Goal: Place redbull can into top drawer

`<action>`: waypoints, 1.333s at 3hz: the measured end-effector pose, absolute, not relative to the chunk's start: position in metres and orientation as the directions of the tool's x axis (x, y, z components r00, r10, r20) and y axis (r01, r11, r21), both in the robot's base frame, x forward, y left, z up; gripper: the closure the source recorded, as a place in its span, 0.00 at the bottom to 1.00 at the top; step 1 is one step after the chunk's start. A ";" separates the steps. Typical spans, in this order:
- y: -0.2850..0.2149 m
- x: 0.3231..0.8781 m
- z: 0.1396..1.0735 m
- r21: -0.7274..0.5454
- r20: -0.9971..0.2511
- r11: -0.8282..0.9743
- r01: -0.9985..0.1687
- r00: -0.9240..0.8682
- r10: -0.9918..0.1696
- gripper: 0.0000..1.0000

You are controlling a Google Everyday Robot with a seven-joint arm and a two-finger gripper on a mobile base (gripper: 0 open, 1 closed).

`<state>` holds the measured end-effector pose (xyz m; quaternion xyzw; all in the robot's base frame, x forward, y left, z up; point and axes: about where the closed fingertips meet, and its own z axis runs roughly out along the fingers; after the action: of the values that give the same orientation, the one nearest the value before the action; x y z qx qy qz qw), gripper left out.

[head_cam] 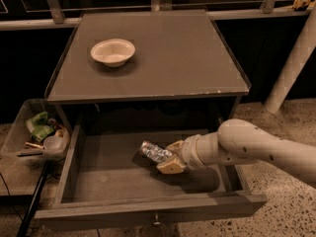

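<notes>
The top drawer [98, 181] is pulled out wide open below the cabinet top, with a small metal knob [156, 222] at the centre of its front panel. The redbull can [154, 152], slim, silver and crinkly with bluish patches, lies tilted inside the drawer space, just above its floor. My gripper [170, 158] reaches in from the right over the drawer and is shut on the can's right end. My cream arm runs off to the right edge.
A round cream bowl [113, 51] sits on the cabinet top [168, 58] at the back left. A clear plastic bin [19, 132] of clutter stands left of the drawer. A pale post [291, 68] rises at the right. A dark pole [32, 204] leans at the lower left.
</notes>
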<state>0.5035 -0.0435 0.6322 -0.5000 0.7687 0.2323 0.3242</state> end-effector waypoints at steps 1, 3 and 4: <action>-0.043 0.508 0.615 0.027 -0.721 0.420 -0.907 -0.309 -0.620 1.00; -0.043 0.509 0.615 0.025 -0.722 0.422 -0.906 -0.308 -0.620 0.59; -0.043 0.509 0.615 0.025 -0.722 0.422 -0.906 -0.308 -0.620 0.36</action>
<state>0.5090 -0.0433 0.6150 -0.4902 0.7782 0.2205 0.3248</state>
